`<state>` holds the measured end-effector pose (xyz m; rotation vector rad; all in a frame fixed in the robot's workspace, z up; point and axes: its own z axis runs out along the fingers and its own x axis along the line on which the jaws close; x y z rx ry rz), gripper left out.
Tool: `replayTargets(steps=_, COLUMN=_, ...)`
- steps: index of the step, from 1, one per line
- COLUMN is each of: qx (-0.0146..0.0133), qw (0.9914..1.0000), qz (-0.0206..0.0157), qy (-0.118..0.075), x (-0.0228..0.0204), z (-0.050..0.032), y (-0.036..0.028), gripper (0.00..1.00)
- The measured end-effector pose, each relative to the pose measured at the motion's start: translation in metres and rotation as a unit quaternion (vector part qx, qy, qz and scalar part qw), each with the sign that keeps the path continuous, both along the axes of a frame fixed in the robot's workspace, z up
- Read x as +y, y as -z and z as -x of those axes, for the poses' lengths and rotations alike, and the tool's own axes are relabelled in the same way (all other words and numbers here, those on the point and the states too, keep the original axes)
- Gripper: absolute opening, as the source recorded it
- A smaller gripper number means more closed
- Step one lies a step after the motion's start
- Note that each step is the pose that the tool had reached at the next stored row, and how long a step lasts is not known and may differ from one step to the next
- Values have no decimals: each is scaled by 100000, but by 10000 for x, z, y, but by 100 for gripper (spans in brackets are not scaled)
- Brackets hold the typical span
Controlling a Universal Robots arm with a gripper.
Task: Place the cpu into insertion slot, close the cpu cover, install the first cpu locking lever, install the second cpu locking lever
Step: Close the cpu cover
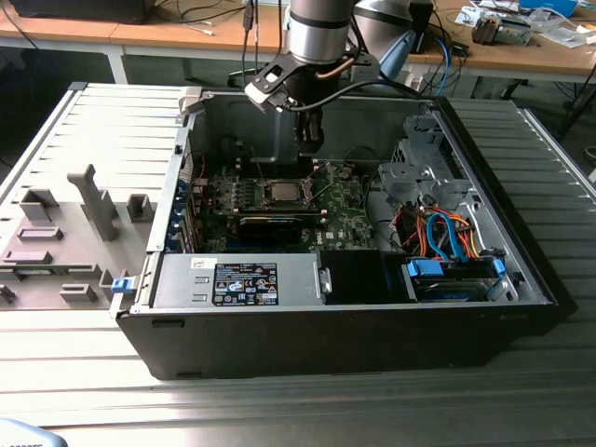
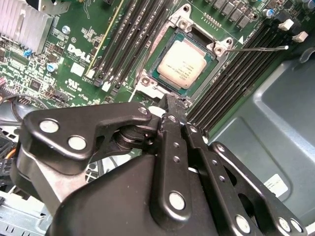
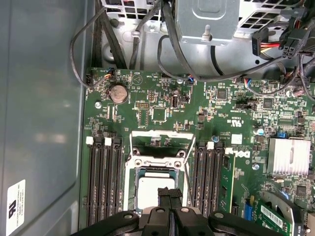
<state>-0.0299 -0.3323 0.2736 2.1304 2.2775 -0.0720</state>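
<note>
Ribbed grey tabletop (image 1: 279,410) bears the open computer case (image 1: 326,335), pincer (image 3: 167,192) pinched together above the seated cpu (image 3: 146,192).

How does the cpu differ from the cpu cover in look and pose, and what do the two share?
The cpu is a solid plate with a grey-beige face; the cpu cover is a thin silvery frame with an open window. The cpu lies flat in the insertion slot; the cpu cover stands swung open at the slot's edge, not over the cpu. Both are square, metallic and of similar outline.
</note>
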Motion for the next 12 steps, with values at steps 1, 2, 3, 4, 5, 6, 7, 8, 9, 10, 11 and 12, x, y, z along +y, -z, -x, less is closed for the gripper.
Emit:
replayTargets(steps=1, qx=3, qw=100000, qz=3, qy=0, x=0, z=-6, y=1, gripper=11)
replayTargets(steps=2, qx=2, qw=100000, qz=5, qy=-2, x=0, z=-13, y=2, gripper=11)
replayTargets(steps=3, qx=2, qw=100000, qz=-1, qy=-1, x=0, z=-22, y=3, gripper=11)
replayTargets(steps=4, qx=0, qw=100000, qz=-2, qy=-2, x=0, z=-32, y=4, gripper=11)
replayTargets(steps=5, qx=-1, qw=100000, qz=0, qy=-3, x=0, z=-35, y=4, gripper=11)
replayTargets(steps=6, qx=2, qw=100000, qz=2, qy=1, x=0, z=-37, y=1, gripper=11)
replayTargets(steps=7, qx=-5, qw=100000, qz=-9, qy=4, x=1, z=-38, y=-6, gripper=11)
replayTargets(steps=8, qx=1, qw=100000, qz=0, qy=-2, x=0, z=-40, y=-20, gripper=11)
replayTargets(steps=9, qx=3, qw=100000, qz=5, qy=2, x=0, z=-40, y=-36, gripper=11)
replayTargets(steps=10, qx=-1, qw=100000, qz=-2, qy=-6, x=0, z=-43, y=-52, gripper=11)
replayTargets(steps=11, qx=1, qw=100000, qz=0, qy=-4, x=0, z=-45, y=-63, gripper=11)
replayTargets(steps=12, qx=1, qw=100000, qz=-2, qy=-7, x=0, z=-48, y=-67, gripper=11)
